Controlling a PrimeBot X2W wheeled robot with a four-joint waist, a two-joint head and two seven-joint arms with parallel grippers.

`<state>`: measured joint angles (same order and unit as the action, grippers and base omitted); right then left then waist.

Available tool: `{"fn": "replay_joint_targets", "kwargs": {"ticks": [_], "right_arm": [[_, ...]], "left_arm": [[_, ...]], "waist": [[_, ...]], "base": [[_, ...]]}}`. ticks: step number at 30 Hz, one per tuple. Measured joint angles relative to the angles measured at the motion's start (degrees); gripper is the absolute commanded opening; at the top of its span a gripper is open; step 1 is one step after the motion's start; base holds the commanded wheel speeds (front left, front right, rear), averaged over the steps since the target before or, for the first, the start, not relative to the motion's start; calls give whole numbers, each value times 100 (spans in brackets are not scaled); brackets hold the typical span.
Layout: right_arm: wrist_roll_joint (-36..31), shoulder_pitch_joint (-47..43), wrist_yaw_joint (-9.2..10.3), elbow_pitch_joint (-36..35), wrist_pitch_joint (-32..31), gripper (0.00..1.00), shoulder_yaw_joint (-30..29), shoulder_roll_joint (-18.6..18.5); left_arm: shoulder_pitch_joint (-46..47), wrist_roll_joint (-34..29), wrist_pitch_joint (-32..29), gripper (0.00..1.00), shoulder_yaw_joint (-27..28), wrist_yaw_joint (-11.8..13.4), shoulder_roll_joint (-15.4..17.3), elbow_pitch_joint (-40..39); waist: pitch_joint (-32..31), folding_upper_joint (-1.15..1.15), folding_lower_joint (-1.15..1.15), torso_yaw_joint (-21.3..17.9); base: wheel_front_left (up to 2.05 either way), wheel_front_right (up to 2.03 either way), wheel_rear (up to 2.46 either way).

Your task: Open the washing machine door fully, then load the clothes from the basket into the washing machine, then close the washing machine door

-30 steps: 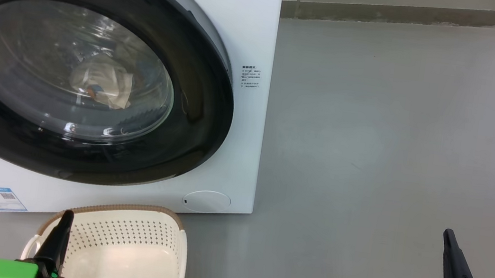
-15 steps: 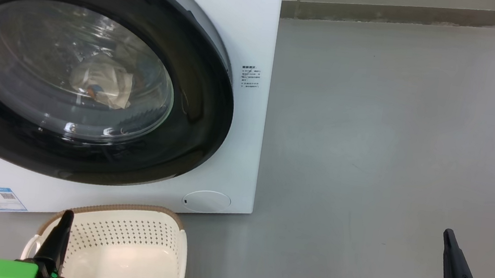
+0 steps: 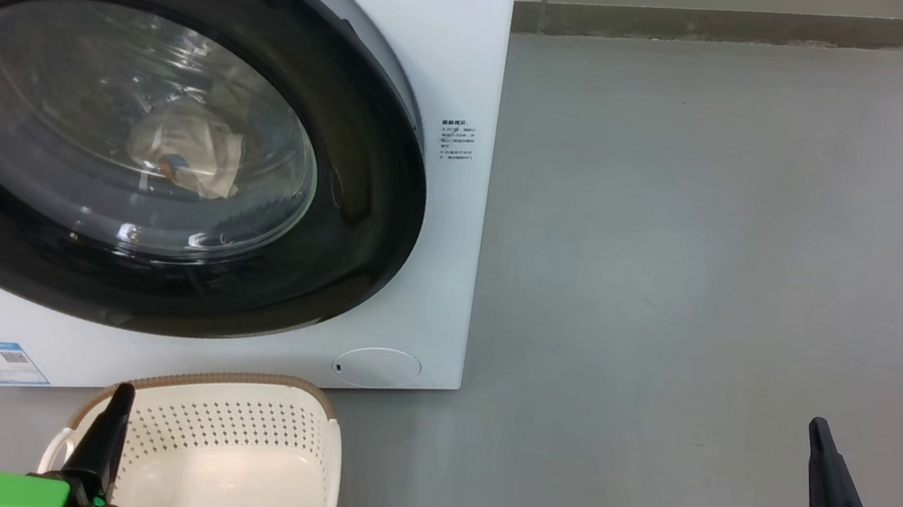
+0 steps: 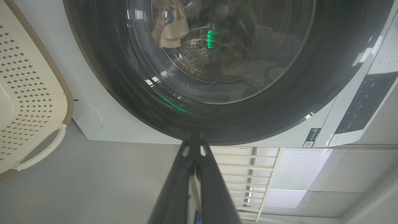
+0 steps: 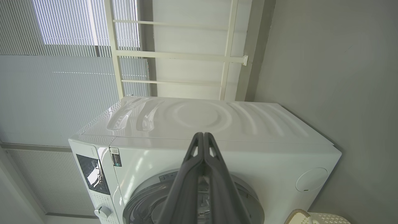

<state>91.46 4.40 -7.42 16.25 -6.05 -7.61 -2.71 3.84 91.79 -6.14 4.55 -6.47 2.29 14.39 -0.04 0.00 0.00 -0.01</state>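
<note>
Two pairs of dark fingers are each pressed tight together with nothing between them. The left gripper (image 3: pixel 123 390) rises in front of the washing machine (image 3: pixel 466 46), its tips over the left rim of the basket (image 3: pixel 226 378). The right gripper (image 3: pixel 820 424) stands well off to the right of the machine, over bare grey floor (image 3: pixel 718 280). The washing machine door (image 3: pixel 360 215) lies shut against the machine's front, its glossy black ring covering nearly the whole face. Behind its glass bowl, inside the machine's drum, the clothes (image 3: pixel 186 149) show as a crumpled cream bundle with a touch of orange and blue. The basket sits on the floor just in front of the machine, below the door and near the small round hatch (image 3: pixel 377 366) at the machine's lower right corner. A blue label sticker (image 3: pixel 5 362) marks the machine's lower left corner.
</note>
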Motion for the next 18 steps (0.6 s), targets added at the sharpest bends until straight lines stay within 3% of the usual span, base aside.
{"fn": "replay_joint_targets", "kwargs": {"ticks": [18], "right_arm": [[0,0,0,0,0,0,0,0]], "left_arm": [[0,0,0,0,1,0,0,0]], "waist": [[0,0,0,0]], "base": [[0,0,0]]}}
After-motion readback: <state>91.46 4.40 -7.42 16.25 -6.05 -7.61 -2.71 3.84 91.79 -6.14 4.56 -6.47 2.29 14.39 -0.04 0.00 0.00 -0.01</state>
